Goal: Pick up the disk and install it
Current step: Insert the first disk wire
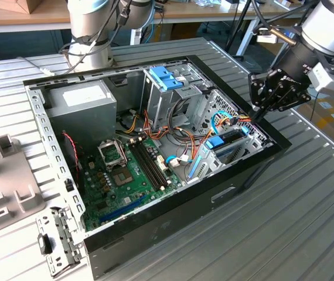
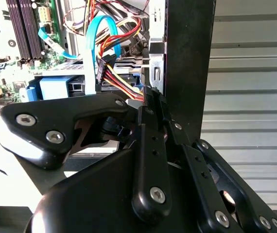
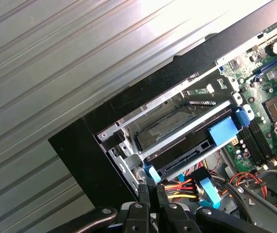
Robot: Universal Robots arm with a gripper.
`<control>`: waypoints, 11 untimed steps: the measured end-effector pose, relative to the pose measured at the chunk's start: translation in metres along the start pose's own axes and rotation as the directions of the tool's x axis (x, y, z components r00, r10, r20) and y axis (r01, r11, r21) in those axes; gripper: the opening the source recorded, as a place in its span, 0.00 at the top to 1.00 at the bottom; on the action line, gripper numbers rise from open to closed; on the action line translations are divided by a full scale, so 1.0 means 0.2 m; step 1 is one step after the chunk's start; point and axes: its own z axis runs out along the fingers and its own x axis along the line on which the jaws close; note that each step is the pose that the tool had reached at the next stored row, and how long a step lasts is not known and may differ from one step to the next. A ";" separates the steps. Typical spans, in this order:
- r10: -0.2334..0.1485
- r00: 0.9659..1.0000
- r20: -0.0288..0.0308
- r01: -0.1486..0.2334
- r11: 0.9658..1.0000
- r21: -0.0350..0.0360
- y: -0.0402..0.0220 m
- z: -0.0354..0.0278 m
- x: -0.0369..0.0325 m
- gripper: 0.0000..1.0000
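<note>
The disk (image 1: 232,140) stands on edge inside the drive cage at the corner of the open computer case (image 1: 173,211) on the exterior view's right, with a blue rail along its side. In the first wrist view the dark disk (image 3: 184,151) sits in the metal cage under a blue tab. My gripper (image 1: 256,115) hovers over the case's rim beside that cage, fingers closed on a cable bundle. In both wrist views the black fingertips (image 3: 151,193) (image 2: 150,99) grip the red, yellow and black cable bundle (image 2: 116,80) at the disk's end.
A grey power supply (image 1: 82,102) fills the case's far corner, the green motherboard (image 1: 126,170) its floor. A second cage with a light-blue latch (image 1: 166,79) stands at the back. Loose metal brackets (image 1: 58,243) and a grey panel (image 1: 3,181) lie on the ribbed table at the exterior view's left.
</note>
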 end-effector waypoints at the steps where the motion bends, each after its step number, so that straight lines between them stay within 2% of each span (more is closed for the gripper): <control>1: 0.000 1.000 0.000 0.000 1.000 0.000 0.003 0.000 -0.002 0.83; 6: 0.000 1.000 0.000 0.000 1.000 0.000 0.035 0.003 -0.041 0.83; 11: 0.000 1.000 0.000 0.000 1.000 0.000 0.049 0.007 -0.063 0.83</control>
